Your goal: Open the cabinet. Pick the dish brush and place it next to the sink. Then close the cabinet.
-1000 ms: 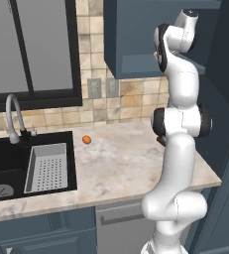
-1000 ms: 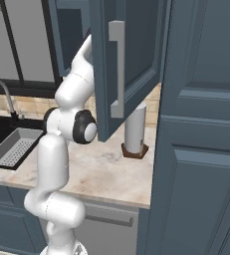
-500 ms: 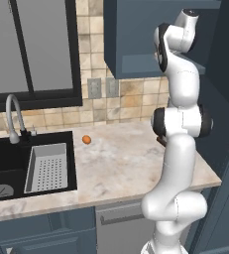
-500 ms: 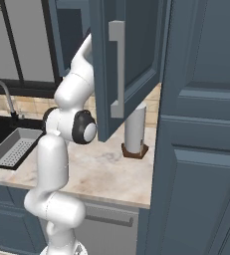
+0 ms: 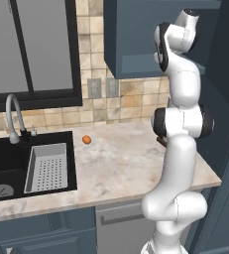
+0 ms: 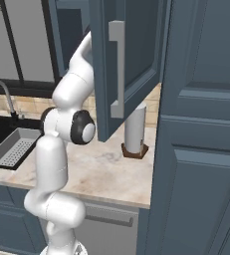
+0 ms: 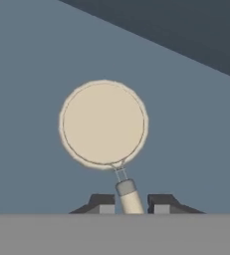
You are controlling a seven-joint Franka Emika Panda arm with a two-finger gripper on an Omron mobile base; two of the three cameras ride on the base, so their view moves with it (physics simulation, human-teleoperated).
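Far left in the left base view: black sink (image 5: 7, 163) with its curved silver faucet (image 5: 14, 116) and the grey strainer tray (image 5: 47, 167) inside. Just right of the basin, a small orange ball (image 5: 86, 140) on the marble counter (image 5: 131, 168). No brush beside the sink yet.

Further right, the white arm (image 5: 178, 149) reaching up high into the blue-grey wall cabinet (image 5: 136, 39). In the right base view, cabinet door (image 6: 129, 64) swung wide open, long silver bar handle (image 6: 117, 69) facing out, a roll of paper towels (image 6: 135, 130) standing on the counter below it.

So, first step done: cabinet open. Second step just under way: brush being grabbed, not yet lifted out. Left to do: carry the brush down, put it next to the sink, then shut the door.

In the hand view, dish brush (image 7: 104, 124) lying on the cabinet shelf (image 7: 27, 74), round cream head pointing away from the claw, thin tan stick handle running back toward it. Gripper (image 7: 131, 203) nearly closed, one dark tip on each side of the handle's end, very close to it. Looks like a pinch on the handle, though real touch on both sides is hard to tell
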